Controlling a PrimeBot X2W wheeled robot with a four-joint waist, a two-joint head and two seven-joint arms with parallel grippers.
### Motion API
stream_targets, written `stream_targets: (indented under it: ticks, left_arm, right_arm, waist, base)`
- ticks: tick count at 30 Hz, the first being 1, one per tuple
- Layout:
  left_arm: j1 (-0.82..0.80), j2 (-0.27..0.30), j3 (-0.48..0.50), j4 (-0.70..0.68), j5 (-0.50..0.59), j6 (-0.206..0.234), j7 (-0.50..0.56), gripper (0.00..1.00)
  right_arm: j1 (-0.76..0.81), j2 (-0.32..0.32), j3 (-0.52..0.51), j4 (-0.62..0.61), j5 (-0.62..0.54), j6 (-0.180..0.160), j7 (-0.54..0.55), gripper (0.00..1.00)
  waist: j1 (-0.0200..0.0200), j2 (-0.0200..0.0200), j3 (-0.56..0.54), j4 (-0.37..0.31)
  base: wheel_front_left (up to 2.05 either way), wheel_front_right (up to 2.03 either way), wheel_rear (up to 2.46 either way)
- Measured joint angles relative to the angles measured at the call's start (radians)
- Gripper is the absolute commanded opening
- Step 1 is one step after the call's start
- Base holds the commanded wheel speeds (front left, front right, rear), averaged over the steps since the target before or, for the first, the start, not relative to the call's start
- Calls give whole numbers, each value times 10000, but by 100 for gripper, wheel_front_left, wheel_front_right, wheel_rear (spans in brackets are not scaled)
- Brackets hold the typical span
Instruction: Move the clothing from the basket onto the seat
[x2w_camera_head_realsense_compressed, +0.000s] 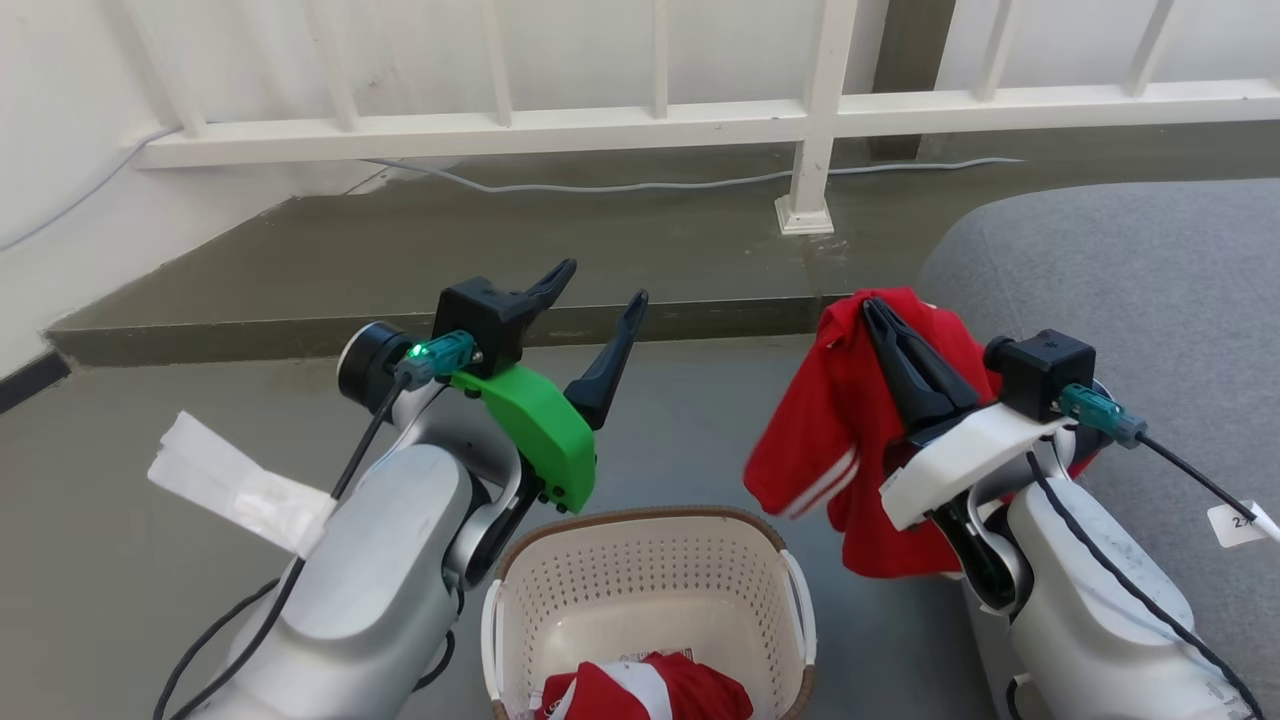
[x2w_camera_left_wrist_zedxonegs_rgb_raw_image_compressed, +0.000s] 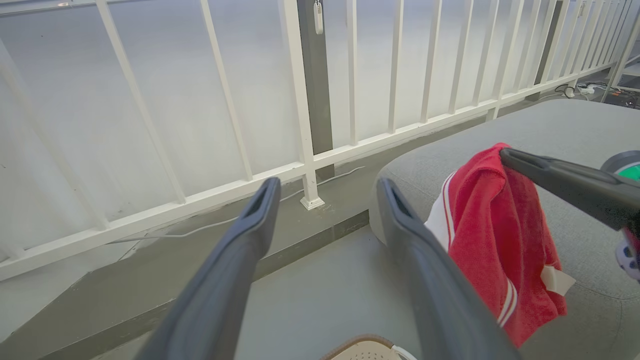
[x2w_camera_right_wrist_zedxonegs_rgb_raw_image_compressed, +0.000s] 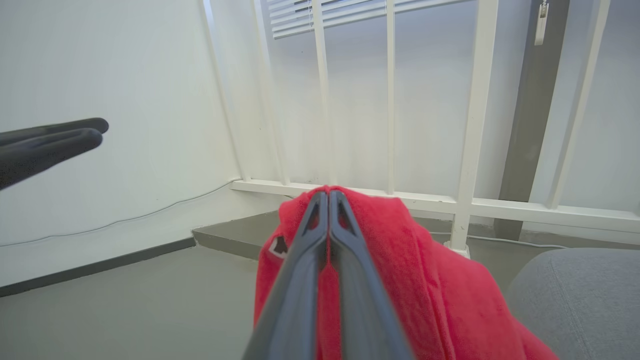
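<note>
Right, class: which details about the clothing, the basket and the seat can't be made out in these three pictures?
- Head view: the lower garment, lying in the basket, is cut off by the bottom edge.
- Head view: the white tag is cut by the right edge, its writing too small.
- Right wrist view: the shut right hand covers the pinched fold of the held garment.
- Head view: the seat runs off the right edge.

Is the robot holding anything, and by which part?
The right tool is shut on a red garment, pinching a bunched fold at its top; the rest hangs. The left tool is open, holding nothing.
</note>
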Motion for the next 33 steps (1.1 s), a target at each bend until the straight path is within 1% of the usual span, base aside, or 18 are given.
stream_targets:
  ticks: [5, 12, 14, 16, 26, 28, 33]
  left_arm:
    - [219, 104, -21, -8, 0, -4, -119, 100]
    - [492, 151, -180, -174, 0, -92, -389, 100]
    - [557, 171, -207, -228, 0, -105, -408, 100]
    - [649, 180, -230, -311, 0, -180, -493, 100]
    - [897, 182, -426, -616, 2, -198, -771, 100]
    - [945, 182, -468, -721, 2, -268, -800, 100]
    - [1087, 184, -520, -825, 4, -270, -846, 100]
  right_arm:
    - [93, -38, -171, -146, -128, 0, 0, 0]
    - [128, -305, -619, -462, -341, -25, 2, 0]
    - [128, -334, -736, -600, -401, -100, 2, 0]
    - [128, -364, -861, -702, -416, -100, 2, 0]
    - [124, -575, -1250, -1266, -589, -102, 2, 0]
    - [124, -598, -1338, -1356, -594, -104, 2, 0]
    - [124, -698, -1599, -1547, -679, -188, 2, 0]
  waist:
    - [0, 0, 19, -169]
    - [0, 0, 68, -630]
    - [0, 0, 90, -800]
    - [0, 0, 114, -984]
    - [0, 0, 278, -2070]
    - [0, 0, 317, -2309]
    - [0, 0, 438, -2925]
  base:
    - [0, 0, 0]
    - [0, 0, 0]
    - [0, 0, 0]
    - [0, 0, 0]
    - [0, 0, 0]
    - [0, 0, 0]
    - [0, 0, 0]
